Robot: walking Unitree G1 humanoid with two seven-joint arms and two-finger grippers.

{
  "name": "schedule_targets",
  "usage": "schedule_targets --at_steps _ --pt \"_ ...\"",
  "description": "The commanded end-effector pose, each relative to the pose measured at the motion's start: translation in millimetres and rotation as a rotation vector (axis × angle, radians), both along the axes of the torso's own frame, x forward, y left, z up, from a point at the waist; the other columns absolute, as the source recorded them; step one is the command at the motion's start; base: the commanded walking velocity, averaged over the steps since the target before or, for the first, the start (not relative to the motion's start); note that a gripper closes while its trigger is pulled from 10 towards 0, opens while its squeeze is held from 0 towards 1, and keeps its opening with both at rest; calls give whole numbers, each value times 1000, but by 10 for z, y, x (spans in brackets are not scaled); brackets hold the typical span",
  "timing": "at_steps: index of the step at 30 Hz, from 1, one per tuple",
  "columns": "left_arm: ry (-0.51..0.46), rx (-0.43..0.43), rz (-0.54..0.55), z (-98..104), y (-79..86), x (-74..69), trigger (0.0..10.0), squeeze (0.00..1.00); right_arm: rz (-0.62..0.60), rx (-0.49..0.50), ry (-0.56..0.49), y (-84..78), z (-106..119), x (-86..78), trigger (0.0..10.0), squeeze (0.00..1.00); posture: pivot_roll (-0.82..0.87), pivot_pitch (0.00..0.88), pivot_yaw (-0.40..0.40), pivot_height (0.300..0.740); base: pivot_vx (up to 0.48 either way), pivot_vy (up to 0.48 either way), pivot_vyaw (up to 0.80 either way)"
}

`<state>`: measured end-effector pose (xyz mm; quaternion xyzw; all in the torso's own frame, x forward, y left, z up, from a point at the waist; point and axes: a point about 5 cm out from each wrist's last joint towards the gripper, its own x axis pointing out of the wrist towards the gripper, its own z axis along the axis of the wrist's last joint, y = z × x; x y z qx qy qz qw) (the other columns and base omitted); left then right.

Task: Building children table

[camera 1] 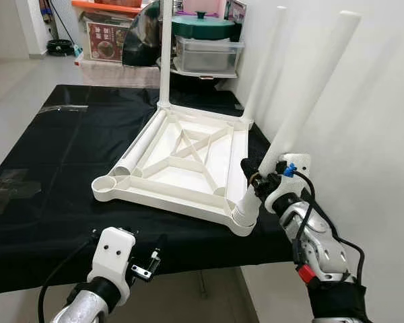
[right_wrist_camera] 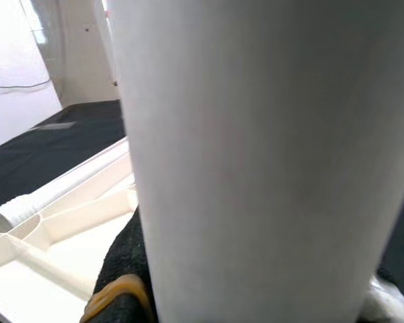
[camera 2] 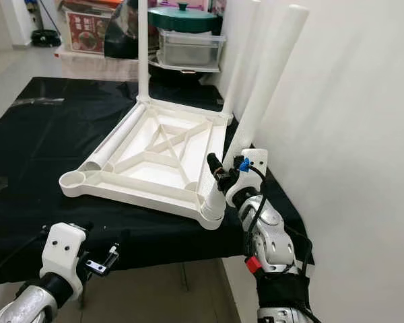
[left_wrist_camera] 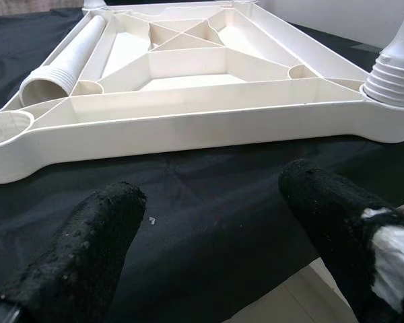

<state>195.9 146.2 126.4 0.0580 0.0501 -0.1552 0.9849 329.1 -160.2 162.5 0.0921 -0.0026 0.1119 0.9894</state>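
Left eye view: right gripper [camera 1: 257, 180] clamps the white leg [camera 1: 303, 111] seated in the tabletop [camera 1: 182, 161] corner; left gripper [left_wrist_camera: 209, 222] hovers spread wide, holding nothing, just short of its near edge.

Room and background: a counter draped in black cloth, set against a white wall.

The counter [camera 1: 67, 168] carries a black cover that lies across its whole top, with creases and glossy patches toward the left of the frame. A plain white wall [camera 1: 377, 101] runs along the right side, close to the counter's right edge. Grey floor [camera 1: 27, 87] shows at upper left and again below the counter's near edge. At the top of the frame stands a shelf [camera 1: 121, 70] holding a boxed item [camera 1: 108, 40], with a green lidded pot [camera 1: 203, 25] set on a clear container [camera 1: 209, 55]. Light is even and bright.
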Motion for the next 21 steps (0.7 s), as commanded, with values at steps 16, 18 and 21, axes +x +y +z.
schedule_targets --at_steps 16,18,21 --pt "-13 13 9 -16 1 27 10000 0 -96 -67 102 153 -180 -109 10000 0 52 0 -134 740 0 0 0" --pt "-13 13 9 -16 1 27 10000 0 -96 -67 102 153 -180 -109 10000 0 52 0 -134 740 0 0 0" --pt "-24 22 21 -9 26 53 10000 0 -194 -66 53 76 -147 -162 10000 0 52 0 -127 740 0 0 0"
